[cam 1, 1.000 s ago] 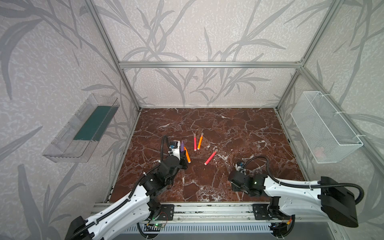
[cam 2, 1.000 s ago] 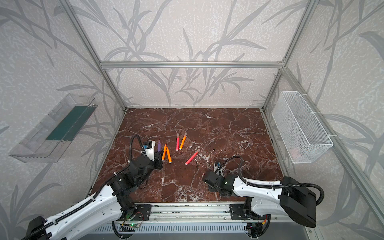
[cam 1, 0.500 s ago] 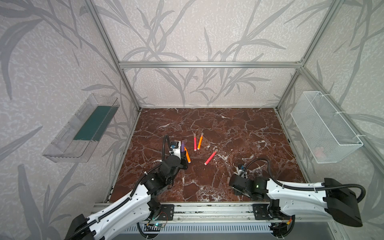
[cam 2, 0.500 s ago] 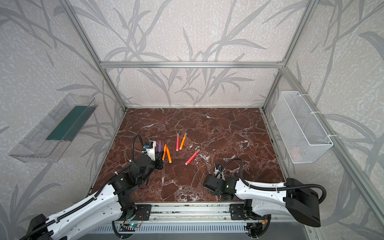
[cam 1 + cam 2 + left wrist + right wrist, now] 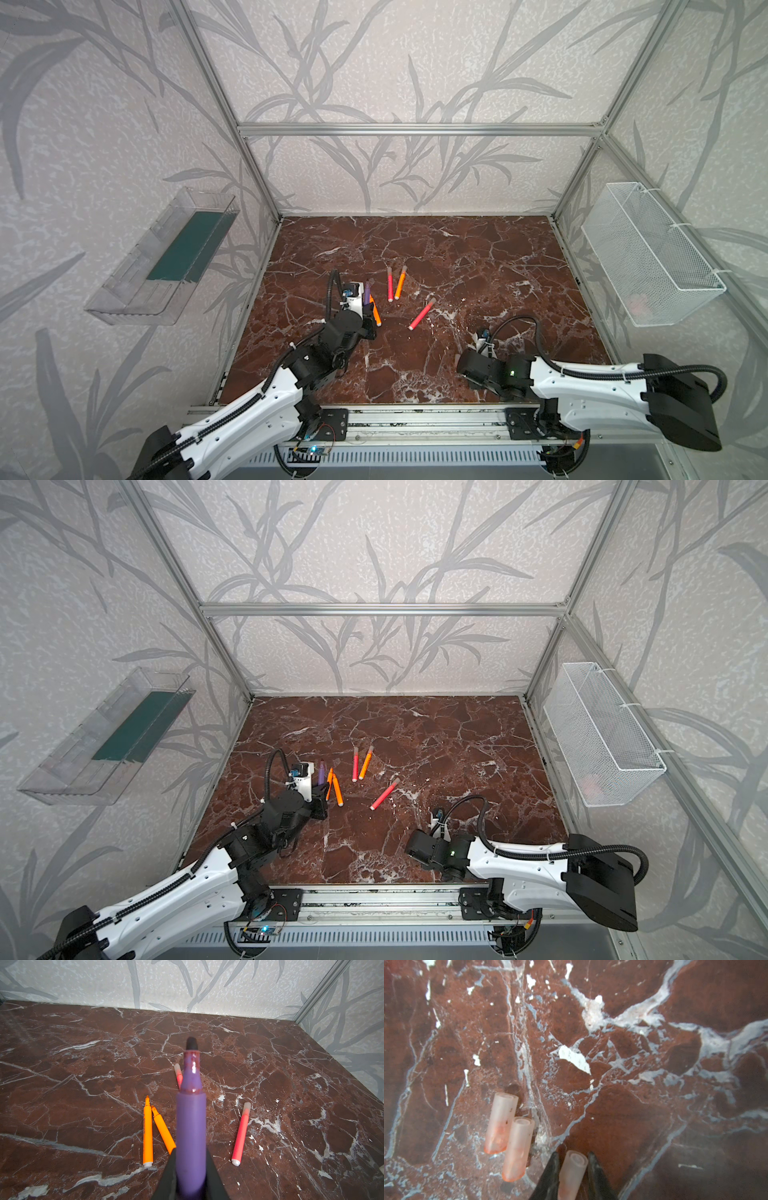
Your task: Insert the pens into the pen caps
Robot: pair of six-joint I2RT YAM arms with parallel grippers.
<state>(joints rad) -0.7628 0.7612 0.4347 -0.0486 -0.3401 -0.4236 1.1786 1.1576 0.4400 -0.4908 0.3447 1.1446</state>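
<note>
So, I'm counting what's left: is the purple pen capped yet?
Uncapped. In the left wrist view the purple pen, clamped in the left end effector, shows its bare dark tip with no cap over it.

Blurred close-up, butt end cut off by pic edge: purple pen (image 5: 191, 1126). Mostly hidden behind purple pen: red-pink pen (image 5: 178, 1078). One end cut off by pic edge: pen cap (image 5: 572, 1174).

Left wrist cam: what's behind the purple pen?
Behind the purple pen, which the left gripper holds, a red-pink pen shows only its capped end; its barrel is covered. One orange pen also has its butt end hidden there.
</note>
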